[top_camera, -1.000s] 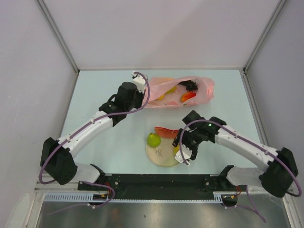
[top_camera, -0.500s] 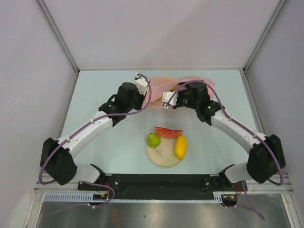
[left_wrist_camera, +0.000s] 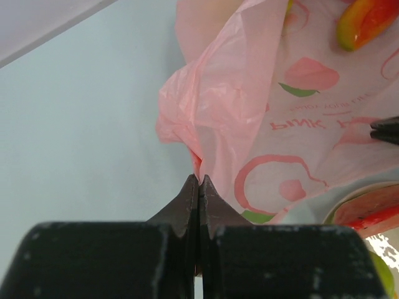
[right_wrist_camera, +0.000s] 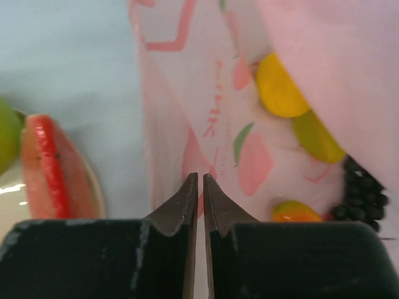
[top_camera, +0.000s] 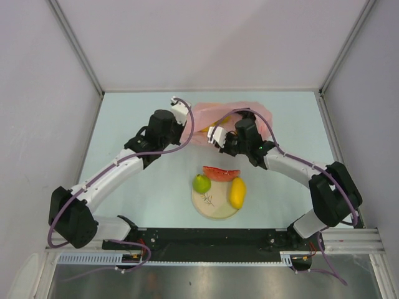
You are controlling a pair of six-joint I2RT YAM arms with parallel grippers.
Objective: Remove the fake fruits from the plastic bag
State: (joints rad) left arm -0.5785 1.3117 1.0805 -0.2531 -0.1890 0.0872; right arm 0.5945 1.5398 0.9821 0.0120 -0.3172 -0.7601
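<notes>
Right gripper (right_wrist_camera: 199, 179) left mango (top_camera: 237, 192) on plate (top_camera: 214, 213), rejoined left gripper (left_wrist_camera: 198, 182) at bag (top_camera: 260, 116); both jaws pinched its film. Fruits (right_wrist_camera: 278, 93) remained inside.

pear (right_wrist_camera: 5, 136): cut off left | watermelon slice (left_wrist_camera: 369, 215): cut off right

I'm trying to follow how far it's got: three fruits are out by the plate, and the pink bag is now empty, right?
Not quite: the pink bag is not empty. The right wrist view shows yellow fruits, a dark grape bunch and an orange-red piece inside it. The pear, watermelon slice and mango are indeed out by the plate.
</notes>
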